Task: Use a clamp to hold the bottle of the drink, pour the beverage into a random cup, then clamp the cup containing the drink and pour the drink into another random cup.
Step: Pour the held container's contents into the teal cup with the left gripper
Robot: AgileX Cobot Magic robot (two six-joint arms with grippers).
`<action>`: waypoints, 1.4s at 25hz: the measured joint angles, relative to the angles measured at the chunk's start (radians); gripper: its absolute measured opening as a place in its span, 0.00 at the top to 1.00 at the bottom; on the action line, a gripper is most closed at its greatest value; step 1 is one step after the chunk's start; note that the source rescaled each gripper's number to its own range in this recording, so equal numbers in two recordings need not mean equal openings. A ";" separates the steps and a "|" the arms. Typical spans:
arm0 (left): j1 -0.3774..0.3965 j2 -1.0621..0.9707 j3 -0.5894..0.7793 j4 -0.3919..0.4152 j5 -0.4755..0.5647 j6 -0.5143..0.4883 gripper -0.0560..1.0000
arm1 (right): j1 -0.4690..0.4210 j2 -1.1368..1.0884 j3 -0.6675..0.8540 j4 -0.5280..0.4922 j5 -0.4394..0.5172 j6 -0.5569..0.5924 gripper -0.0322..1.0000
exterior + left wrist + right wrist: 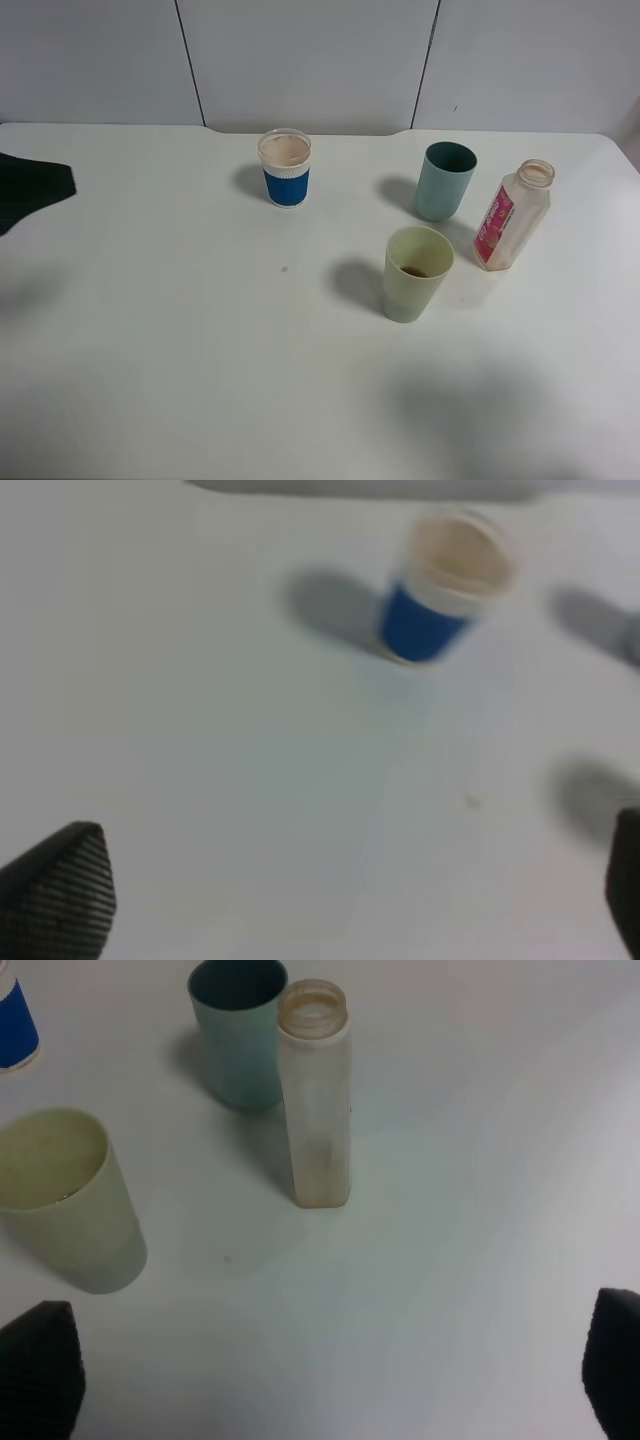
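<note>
The bottle of the drink (512, 215) stands upright and uncapped at the right of the table, its pink-red label facing the camera. It looks almost empty (318, 1110). The pale yellow-green cup (417, 272) stands in front and to the left of it, with a little brown liquid at its bottom (65, 1200). My right gripper (325, 1370) is open and empty, held back from the bottle and this cup, out of the high view. My left gripper (340, 900) is open too, well short of the blue-sleeved paper cup (440, 590).
A teal cup (445, 180) stands just behind the yellow-green cup and left of the bottle. The blue-sleeved paper cup (285, 168) is at the back middle. A black part of the left arm (35, 190) shows at the left edge of the white table (200, 350).
</note>
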 joint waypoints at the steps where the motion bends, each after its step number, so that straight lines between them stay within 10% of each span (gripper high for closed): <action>1: -0.041 0.031 0.000 0.000 -0.032 0.010 0.00 | 0.000 0.000 0.000 0.000 0.000 0.000 0.00; 17: -0.426 0.396 0.000 -0.002 -0.484 0.041 0.00 | 0.000 0.000 0.000 0.000 0.000 0.000 0.00; 35: -0.652 0.717 0.001 -0.005 -0.912 0.041 0.00 | 0.000 0.000 0.000 0.000 0.000 0.000 0.00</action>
